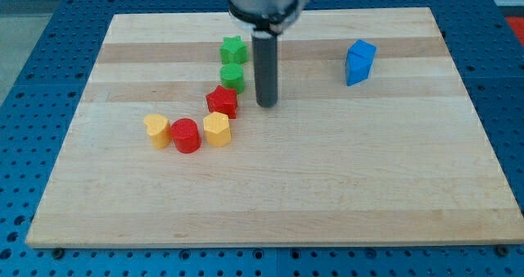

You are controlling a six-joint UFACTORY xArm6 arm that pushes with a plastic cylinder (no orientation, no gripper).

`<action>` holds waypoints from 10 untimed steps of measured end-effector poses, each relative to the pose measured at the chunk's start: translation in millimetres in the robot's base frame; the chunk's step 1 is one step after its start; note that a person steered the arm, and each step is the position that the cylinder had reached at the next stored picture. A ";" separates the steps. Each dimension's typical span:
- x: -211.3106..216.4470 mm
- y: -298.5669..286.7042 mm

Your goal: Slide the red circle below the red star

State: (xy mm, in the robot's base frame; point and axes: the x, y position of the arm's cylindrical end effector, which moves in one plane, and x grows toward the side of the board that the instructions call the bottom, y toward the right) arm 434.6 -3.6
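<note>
The red circle (187, 135) lies left of centre on the wooden board, between a yellow heart (156, 130) on its left and a yellow hexagon-like block (217, 129) on its right. The red star (222, 102) sits just above and to the right of the circle, touching the yellow block's upper edge. My tip (266, 104) stands on the board just right of the red star, about a block's width away, and well above and to the right of the red circle.
A green star (234, 49) and a green round block (232, 76) stand in a column above the red star, left of the rod. Two blue blocks (359, 61) sit together at the upper right. The board's edges (270, 242) border a blue perforated table.
</note>
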 end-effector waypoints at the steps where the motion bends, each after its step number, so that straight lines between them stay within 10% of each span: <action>1: 74.1 -6.1; 4: 137.9 -101.6; 10: 48.2 -144.7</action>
State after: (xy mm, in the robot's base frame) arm 482.8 -148.3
